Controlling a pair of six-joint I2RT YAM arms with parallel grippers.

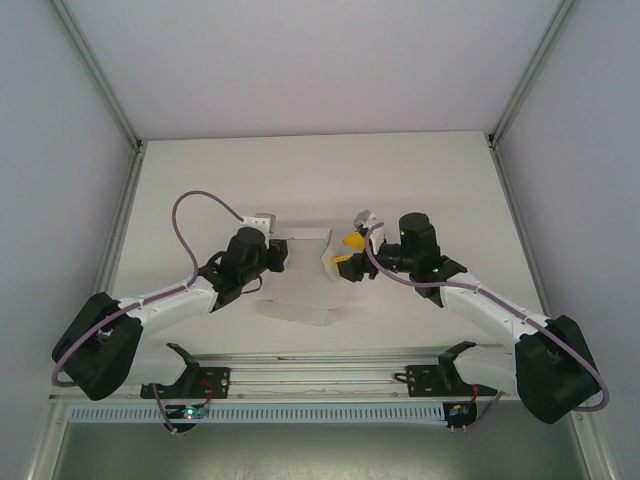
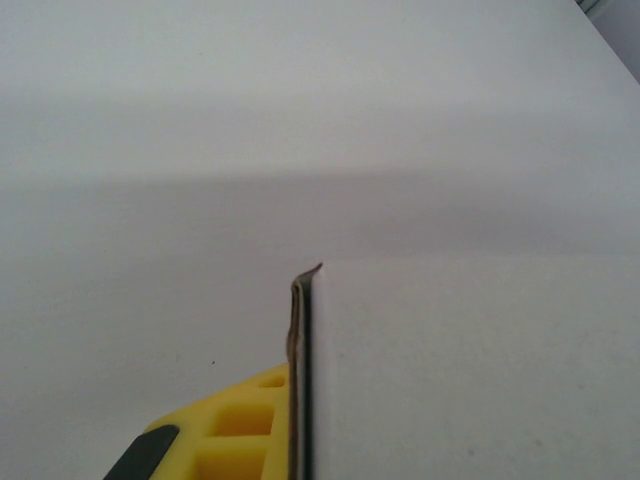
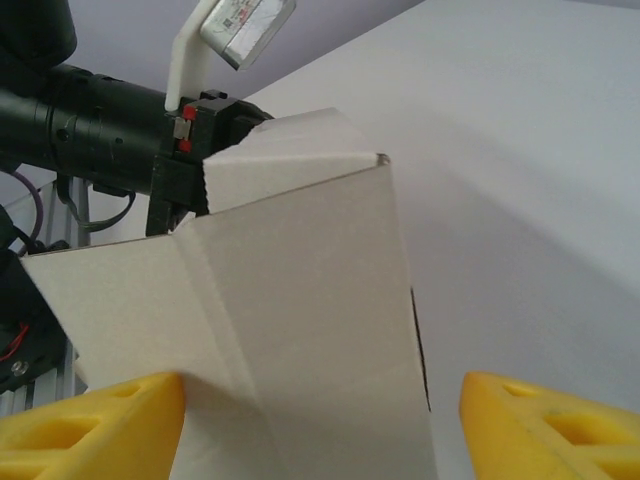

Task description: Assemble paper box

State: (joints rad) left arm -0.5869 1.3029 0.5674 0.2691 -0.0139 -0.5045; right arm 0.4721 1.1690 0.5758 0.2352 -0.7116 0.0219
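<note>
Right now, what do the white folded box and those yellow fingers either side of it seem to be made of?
The paper box looks like thin, matte white card: it shows sharp creases and a very thin edge. The yellow fingers look like matte plastic with hollow pockets, perhaps moulded or printed; I cannot tell which.

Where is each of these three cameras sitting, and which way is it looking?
Top: fixed above, behind the bases, looking down on the table; left arm, right arm and box show.
Left wrist: on the left arm, looking along its yellow finger at the box's edge.
Right wrist: on the right arm, facing the box between its yellow fingers, left arm beyond.
Shared: all three see the box.
</note>
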